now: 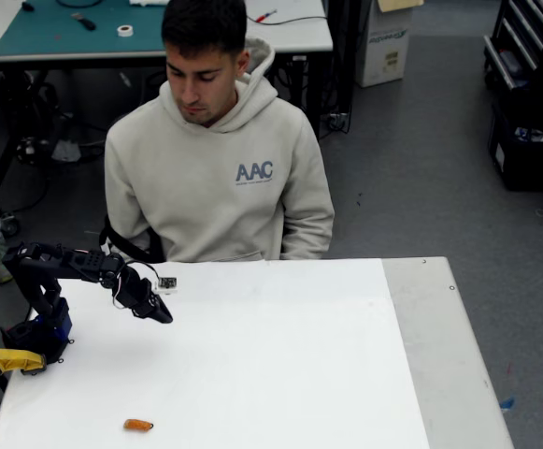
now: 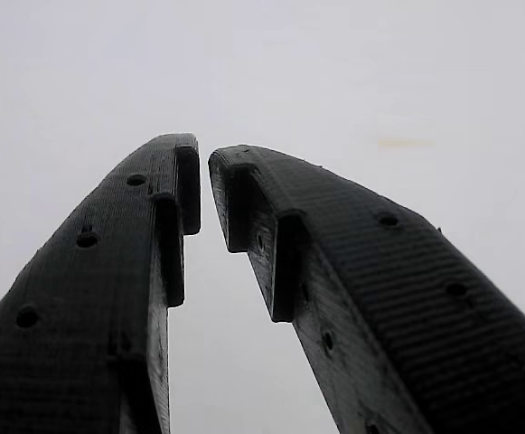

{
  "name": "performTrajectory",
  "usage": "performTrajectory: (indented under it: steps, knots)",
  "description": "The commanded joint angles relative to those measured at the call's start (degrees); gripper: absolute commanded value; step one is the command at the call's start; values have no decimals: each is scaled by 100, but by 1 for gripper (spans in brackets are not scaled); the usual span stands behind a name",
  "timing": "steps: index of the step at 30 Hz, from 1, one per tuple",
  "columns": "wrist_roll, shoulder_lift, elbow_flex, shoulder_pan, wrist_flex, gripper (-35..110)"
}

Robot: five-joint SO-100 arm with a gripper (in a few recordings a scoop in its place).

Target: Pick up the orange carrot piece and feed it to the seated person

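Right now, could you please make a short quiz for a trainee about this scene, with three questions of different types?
1. True or false: the pincer holds the carrot.
2. Where does the carrot lie on the table in the fixed view? A) near the front edge, left side; B) beside the person; C) at the right edge.
3. Fill in: in the wrist view, the fingertips are nearly ____, with nothing between them.

Key: 1 false; 2 A; 3 closed.
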Motion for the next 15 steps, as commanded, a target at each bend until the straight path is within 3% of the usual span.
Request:
performTrajectory:
  steps: [1, 15]
  knots:
    - [-316, 53, -290, 483, 18, -2]
    - [-466, -18, -352, 1881, -53, -2]
